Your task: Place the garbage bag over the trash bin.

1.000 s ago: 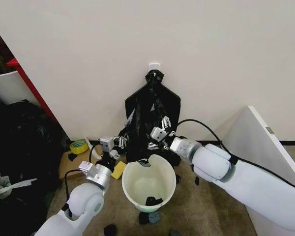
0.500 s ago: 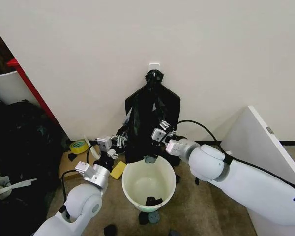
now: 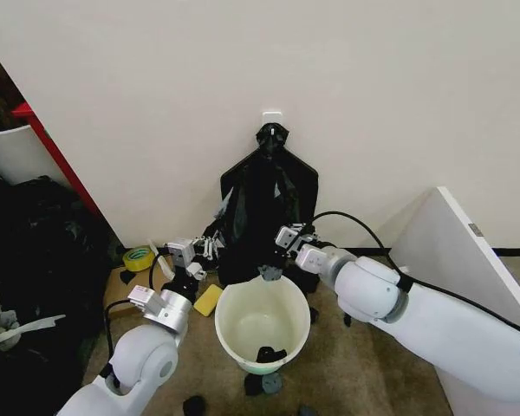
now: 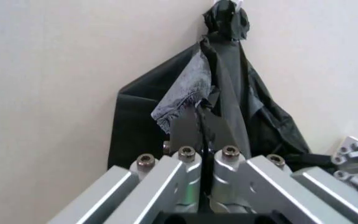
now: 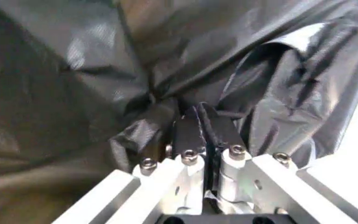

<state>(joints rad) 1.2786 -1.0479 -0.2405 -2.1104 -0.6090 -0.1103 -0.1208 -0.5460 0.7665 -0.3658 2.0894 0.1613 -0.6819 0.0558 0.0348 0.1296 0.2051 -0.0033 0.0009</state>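
As you look down, the garbage bag [image 3: 258, 227] hangs against the wall above the trash bin [image 3: 262, 327] on the floor. Your left pincer [image 3: 210, 247] and right pincer [image 3: 277, 256] are both closed, each pinching the bag's plastic, just above the rim.

I see the limp glossy black plastic garbage bag [image 3: 258, 227] hanging above the round white trash bin [image 3: 234, 338], which stands upright on the floor.

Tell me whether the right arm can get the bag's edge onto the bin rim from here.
Probably yes: the right claw, shut on the garbage bag, hangs just above the trash bin at its far rim, with nothing between.
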